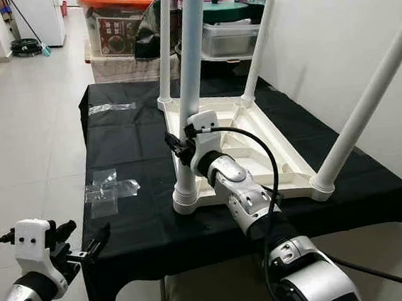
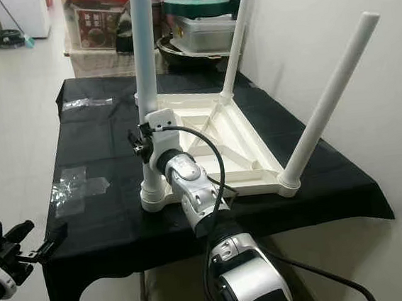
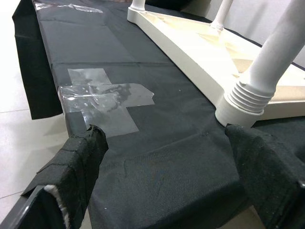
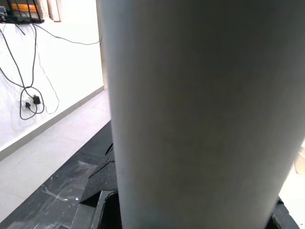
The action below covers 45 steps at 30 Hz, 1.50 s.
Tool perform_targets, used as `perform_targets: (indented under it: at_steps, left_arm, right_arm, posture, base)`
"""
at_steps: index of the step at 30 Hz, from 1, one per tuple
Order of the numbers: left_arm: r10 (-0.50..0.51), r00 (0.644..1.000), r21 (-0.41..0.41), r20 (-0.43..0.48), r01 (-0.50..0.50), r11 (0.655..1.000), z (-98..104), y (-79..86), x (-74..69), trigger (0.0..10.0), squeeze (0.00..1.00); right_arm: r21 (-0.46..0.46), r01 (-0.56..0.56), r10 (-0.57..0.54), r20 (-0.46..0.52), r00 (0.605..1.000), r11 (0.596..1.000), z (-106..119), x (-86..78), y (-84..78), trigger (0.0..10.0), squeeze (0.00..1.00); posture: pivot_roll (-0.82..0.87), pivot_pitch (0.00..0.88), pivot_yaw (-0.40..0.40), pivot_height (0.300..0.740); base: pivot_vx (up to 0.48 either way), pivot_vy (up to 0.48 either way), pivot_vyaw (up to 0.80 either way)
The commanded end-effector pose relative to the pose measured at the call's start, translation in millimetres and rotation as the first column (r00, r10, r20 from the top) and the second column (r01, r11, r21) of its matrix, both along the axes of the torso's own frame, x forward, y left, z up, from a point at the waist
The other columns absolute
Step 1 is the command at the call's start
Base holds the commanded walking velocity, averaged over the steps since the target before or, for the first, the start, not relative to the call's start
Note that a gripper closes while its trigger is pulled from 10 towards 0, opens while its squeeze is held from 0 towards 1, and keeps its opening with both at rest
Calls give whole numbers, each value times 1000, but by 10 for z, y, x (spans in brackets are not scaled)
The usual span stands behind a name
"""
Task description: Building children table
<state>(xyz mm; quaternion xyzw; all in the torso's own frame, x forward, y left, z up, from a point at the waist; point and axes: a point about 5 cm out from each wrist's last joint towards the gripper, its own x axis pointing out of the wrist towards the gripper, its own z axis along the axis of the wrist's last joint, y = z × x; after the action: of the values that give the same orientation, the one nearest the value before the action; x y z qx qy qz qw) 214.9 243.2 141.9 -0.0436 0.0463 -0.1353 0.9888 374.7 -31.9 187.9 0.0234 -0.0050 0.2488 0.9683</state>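
The right tool grips the near leg of the upturned children table, which hides its fingertips. The left tool hangs open off the black-draped table; the leg's top is cropped.

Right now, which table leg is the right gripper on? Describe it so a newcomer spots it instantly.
On the black-draped table lies an upside-down white children's table with four white legs pointing up. The leg in question stands at the corner nearest the robot on its left side. Unlike the other three, it has the right gripper clamped around its lower part.
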Motion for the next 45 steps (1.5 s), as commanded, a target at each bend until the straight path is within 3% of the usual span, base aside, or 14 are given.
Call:
perform_targets:
  at_steps: [1, 29, 30, 31, 33, 45]
  left_arm:
    - [-12, 1000, -8, 2, 12, 1000, -16, -29, 9, 10000, 0]
    - [-22, 1000, -3, 3, 22, 1000, -16, -26, 38, 10000, 0]
    - [-22, 1000, -3, 3, 22, 1000, -16, -26, 38, 10000, 0]
    - [-22, 1000, -3, 3, 22, 1000, -16, -26, 38, 10000, 0]
    - [-23, 1000, -2, 3, 23, 1000, -15, -26, 38, 10000, 0]
    - [-24, 1000, -3, -2, 24, 1000, -23, -15, 31, 10000, 0]
  right_arm:
    - [-78, 51, -68, -234, 970, 996, -560, -72, -181, 10000, 0]
    - [-45, 56, -64, -218, 974, 997, -531, -111, -175, 10000, 0]
    - [-40, 55, -63, -215, 975, 998, -524, -113, -176, 10000, 220]
    - [-31, 54, -59, -210, 976, 998, -510, -116, -176, 10000, 949]
    - [-24, 52, -56, -206, 977, 998, -501, -118, -176, 10000, 1000]
    - [41, 48, -41, -152, 988, 998, -331, -109, -193, 10000, 1000]
  posture:
    - [117, 0, -140, 740]
    - [112, 0, -129, 740]
    - [112, 0, -129, 740]
    - [112, 0, -129, 740]
    - [112, 0, -129, 740]
    - [106, 0, -123, 740]
  base:
    - [0, 0, 0]
    - [0, 0, 0]
    - [0, 0, 0]
    - [0, 0, 0]
    - [0, 0, 0]
    - [0, 0, 0]
